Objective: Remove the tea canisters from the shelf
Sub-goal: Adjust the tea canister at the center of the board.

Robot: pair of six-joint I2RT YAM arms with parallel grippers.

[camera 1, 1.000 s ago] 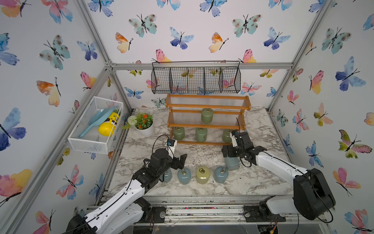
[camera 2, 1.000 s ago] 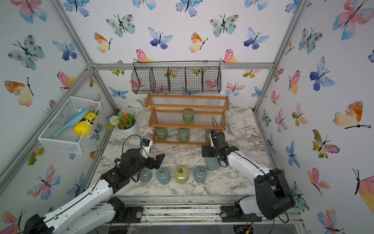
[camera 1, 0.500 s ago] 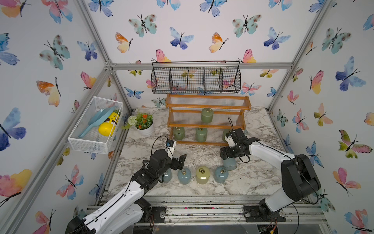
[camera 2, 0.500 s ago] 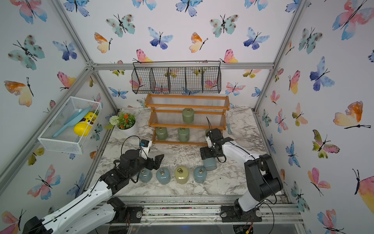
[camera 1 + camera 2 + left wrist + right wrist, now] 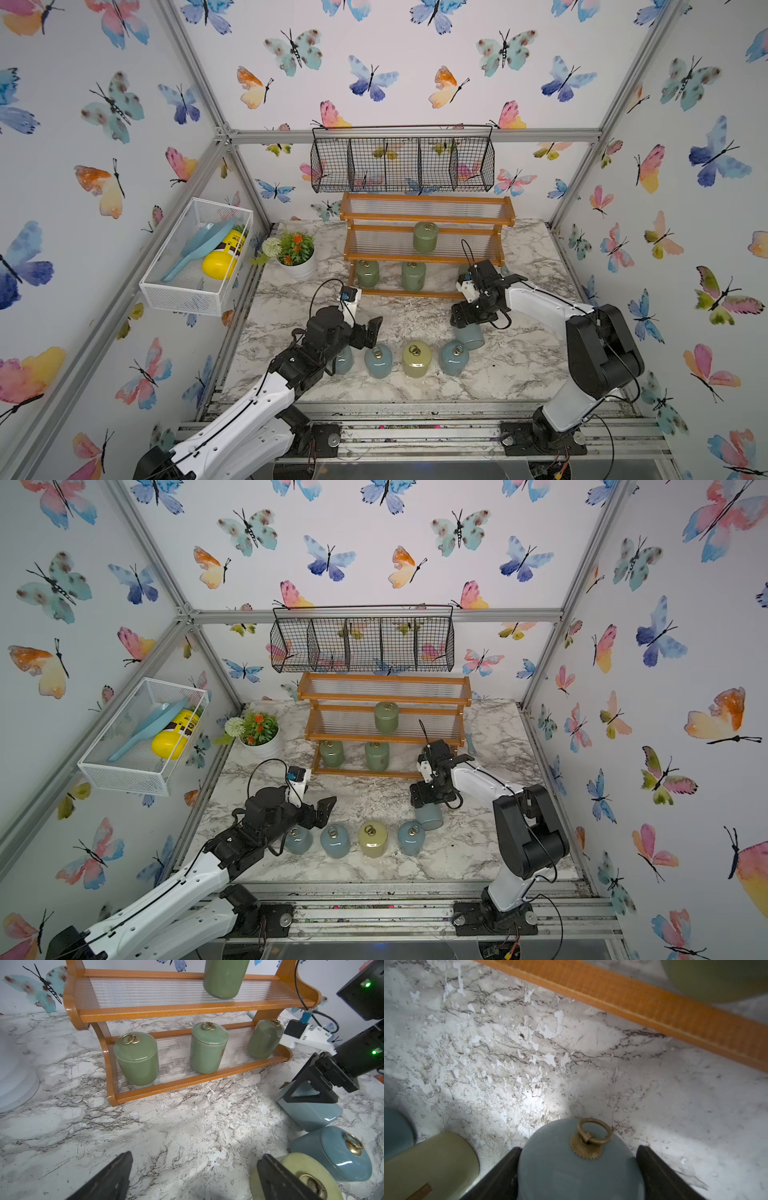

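The wooden shelf (image 5: 428, 218) carries one green tea canister (image 5: 425, 237) on its middle tier and three (image 5: 367, 274) (image 5: 413, 275) on the lowest. The third green one (image 5: 264, 1040) on that tier shows in the left wrist view. On the marble in front stand three blue canisters (image 5: 343, 359) (image 5: 378, 361) (image 5: 454, 357) and a yellow-green one (image 5: 417, 359). My right gripper (image 5: 471, 320) is shut on a tilted blue canister (image 5: 577, 1169), a finger against each side. My left gripper (image 5: 195, 1155) hangs open over the row's left end, holding nothing.
A white flower pot (image 5: 296, 259) stands left of the shelf. A white mesh basket (image 5: 195, 257) with a yellow bottle hangs on the left wall. A black wire basket (image 5: 403, 160) hangs above the shelf. The right arm's elbow (image 5: 598, 353) rises at the front right.
The right gripper came down and to the left over the blue canister and its jaws closed on it. The right arm's elbow swung inward. The left arm barely moved.
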